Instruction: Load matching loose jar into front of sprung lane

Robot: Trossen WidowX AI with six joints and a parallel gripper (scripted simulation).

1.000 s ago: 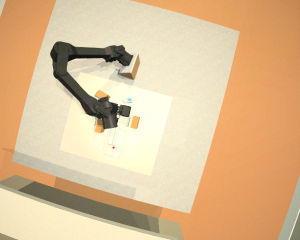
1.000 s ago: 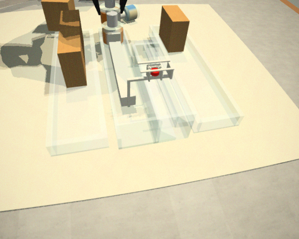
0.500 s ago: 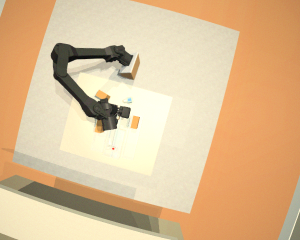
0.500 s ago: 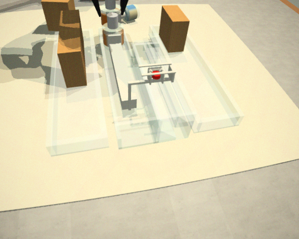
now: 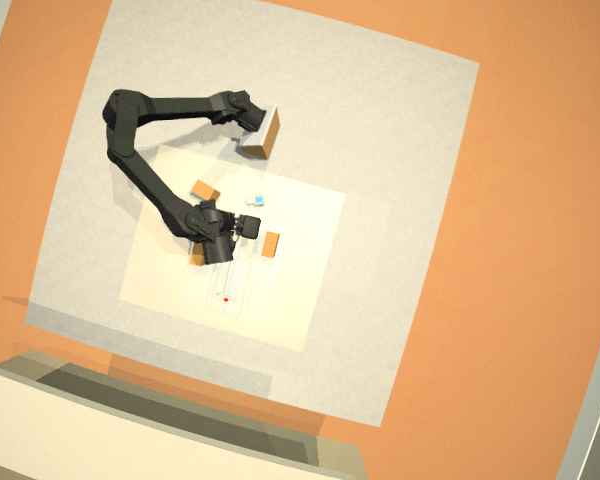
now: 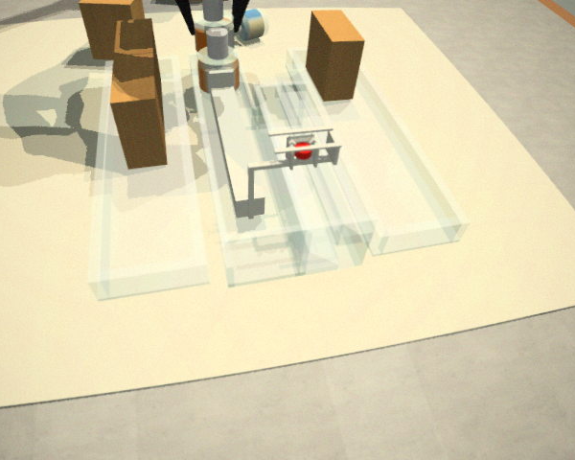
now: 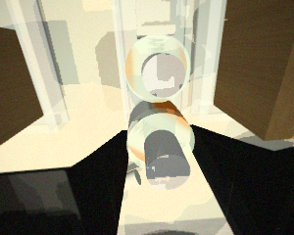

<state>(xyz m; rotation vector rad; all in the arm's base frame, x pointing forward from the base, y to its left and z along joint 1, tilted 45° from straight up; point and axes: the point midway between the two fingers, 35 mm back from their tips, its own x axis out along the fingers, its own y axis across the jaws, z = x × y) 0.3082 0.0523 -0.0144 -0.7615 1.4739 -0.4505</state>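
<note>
My gripper (image 6: 215, 31) (image 7: 157, 133) is shut on an orange jar with clear glass and a grey cap (image 6: 213, 10) (image 7: 168, 159), held upright at the front end of the sprung lane (image 6: 250, 255). The matching orange jar (image 6: 218, 77) (image 7: 133, 69) stands in the lane directly behind it; the two look to touch. The grey pusher plate (image 6: 220, 78) is against the back of the lane jar. Its grey strip runs back to a bracket with a red ball (image 6: 303, 152) (image 5: 226, 299). The low front stop and the held jar's base are hidden.
A clear tray (image 6: 153, 279) is left of the lane, another (image 6: 419, 235) right. Tall brown blocks stand left (image 6: 142, 130) (image 7: 10, 88) and right (image 6: 334, 61) (image 7: 255, 64), with one behind left (image 6: 100, 30) (image 5: 204, 190). A blue jar (image 6: 253, 24) (image 5: 259, 200) lies beyond the lanes.
</note>
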